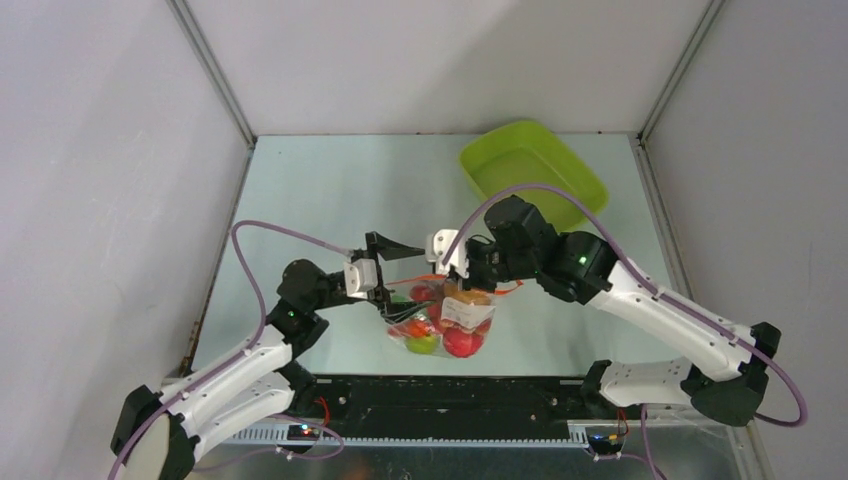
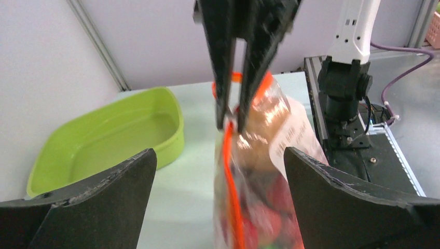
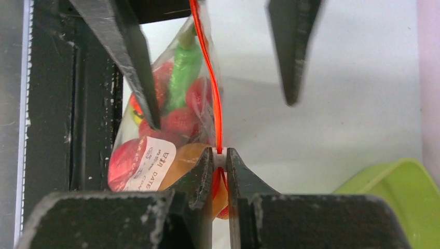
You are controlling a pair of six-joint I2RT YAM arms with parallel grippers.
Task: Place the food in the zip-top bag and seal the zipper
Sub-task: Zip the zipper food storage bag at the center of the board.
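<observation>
You have a lime-green tray [image 1: 530, 160] sitting at the far right corner of the grey table [image 1: 320, 190], its hollow facing up. White walls [image 1: 100, 150] close the table in on three sides, and a black rail [image 1: 450, 395] runs along its near edge

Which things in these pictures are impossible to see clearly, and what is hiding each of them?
1. The zipper, left wrist view: its top is pinched in the right gripper, and the rest leaves the lower edge; sealed or not is unclear.
2. The food, top view: too small and piled together inside the bag to name or count each piece.
3. The bag bottom, left wrist view: cut off by the lower edge, contents blurred.
</observation>
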